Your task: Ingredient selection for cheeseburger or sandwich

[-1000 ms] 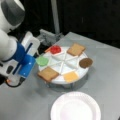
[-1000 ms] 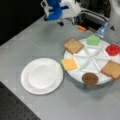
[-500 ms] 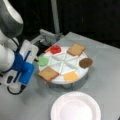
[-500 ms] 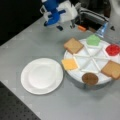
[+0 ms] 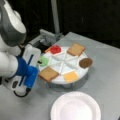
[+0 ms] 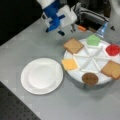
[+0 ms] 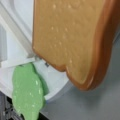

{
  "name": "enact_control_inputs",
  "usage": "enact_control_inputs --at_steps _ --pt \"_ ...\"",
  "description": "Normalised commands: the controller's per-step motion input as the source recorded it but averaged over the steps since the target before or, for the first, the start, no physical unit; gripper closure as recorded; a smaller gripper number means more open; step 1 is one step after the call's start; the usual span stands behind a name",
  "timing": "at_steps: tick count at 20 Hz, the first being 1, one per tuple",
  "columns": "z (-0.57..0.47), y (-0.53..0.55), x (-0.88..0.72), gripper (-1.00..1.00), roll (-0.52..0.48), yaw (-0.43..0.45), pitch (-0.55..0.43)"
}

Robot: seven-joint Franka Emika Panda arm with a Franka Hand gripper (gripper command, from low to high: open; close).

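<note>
We note the arm has swung lower and nearer the divided tray (image 5: pixel 75 77) over the last second; its tool (image 6: pixel 67 28) now hangs just beside the tray's edge, close to the nearest toast square (image 5: pixel 48 73) and the green disc (image 5: pixel 44 60). The tool is spread fully open; its fingertips stay out of the wrist view, which is filled by that toast square (image 7: pixel 72 37) with the green disc (image 7: pixel 27 90) below it.

Nothing is lifted. In both front views each ingredient sits on the tray's rim: second toast square (image 5: pixel 75 49), red disc (image 5: pixel 55 49), brown patty (image 5: pixel 85 62), cheese square (image 5: pixel 70 76). The paper plate (image 5: pixel 57 110) on the surface (image 5: pixel 107 62) carries no sandwich, so selection looks barely begun.
</note>
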Motion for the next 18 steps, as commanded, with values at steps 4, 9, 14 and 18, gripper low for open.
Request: enact_control_inputs --at_steps 4,9,14,18 --pt "-0.09 -0.30 0.32 -1.00 0.348 0.128 0.052" --pt "-0.11 -0.27 0.30 -1.00 0.343 0.128 0.041" --pt "-0.09 -0.26 0.29 -1.00 0.319 0.114 0.038" --pt "-0.11 -0.26 0.24 -1.00 0.316 0.119 0.028"
